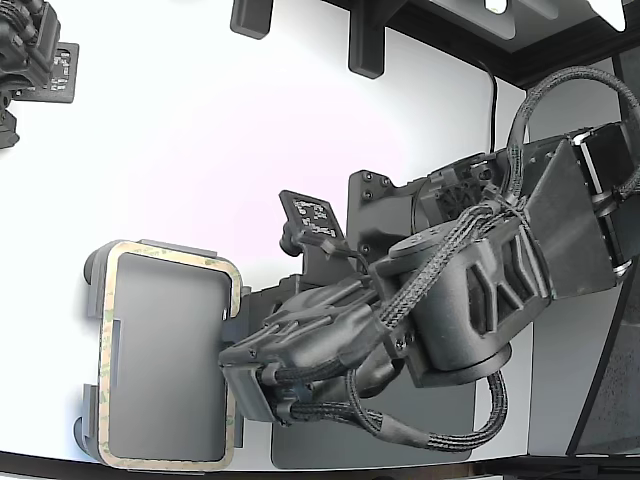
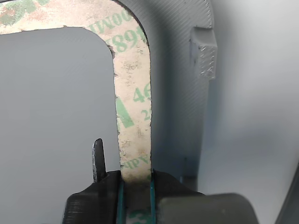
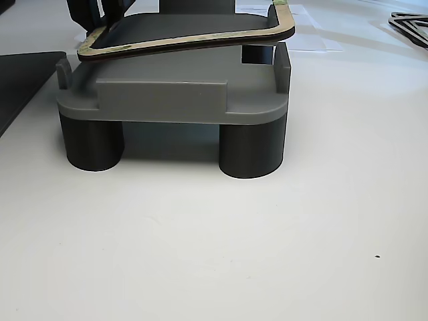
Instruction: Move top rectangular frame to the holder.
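My gripper (image 2: 135, 179) is clamped on 1 frame (image 1: 108, 290), pinching its band edge-on; jaws nearly closed, only the band's thickness between them; wrist view shows the tan band w/ green print running straight into the jaw gap; 1 dark thin prong sticks up just beside the band at the jaw.

Frame pos: over the holder (image 1: 92, 268), 1 of it, light grey tray; ext view shows the frame outline roughly lined up w/ the tray outline, at the ext view's lower left; my arm comes in from the ext view's right and grips the frame's side nearest me.

Other view: frame (image 3: 200, 41) is tilted, not flat; one end sits low near the holder's (image 3: 167, 100) top surface, other end raised above it w/ a visible gap under that corner; can't tell if the low end actually touches.

Holder details: 2 round feet visible in other view, dark grey, both on the white table (image 3: 267, 234); raised edge tabs, 1 at each visible end there; wrist view shows 1 tab (image 2: 204, 52) just beside the frame's outer edge, not touching it.

Other items: 1 dark grey flat mat (image 1: 400, 430) under my arm in ext view; 1 more dark frame-like piece (image 3: 411, 27) at other view's far right edge, well apart from the holder.
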You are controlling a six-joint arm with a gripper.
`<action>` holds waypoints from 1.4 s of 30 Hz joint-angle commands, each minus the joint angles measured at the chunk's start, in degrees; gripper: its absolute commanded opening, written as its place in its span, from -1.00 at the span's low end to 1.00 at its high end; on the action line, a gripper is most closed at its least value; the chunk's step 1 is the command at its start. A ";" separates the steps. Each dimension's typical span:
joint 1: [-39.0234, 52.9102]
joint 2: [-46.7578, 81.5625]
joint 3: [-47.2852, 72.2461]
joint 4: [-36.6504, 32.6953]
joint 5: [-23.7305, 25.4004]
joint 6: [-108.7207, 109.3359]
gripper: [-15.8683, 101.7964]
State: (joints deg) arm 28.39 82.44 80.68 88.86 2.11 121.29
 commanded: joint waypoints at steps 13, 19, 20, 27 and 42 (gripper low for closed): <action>-0.44 0.00 -1.14 0.62 -0.44 1.14 -0.95; -0.35 0.00 -0.79 1.05 -0.62 0.09 -0.95; -0.35 0.00 -0.70 0.97 -0.62 0.09 -0.95; -0.26 -0.53 -0.53 0.26 -0.53 0.88 -0.95; 0.09 -0.35 1.05 -0.70 -0.62 0.97 -0.95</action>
State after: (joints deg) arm 28.83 80.77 82.53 88.24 1.67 122.34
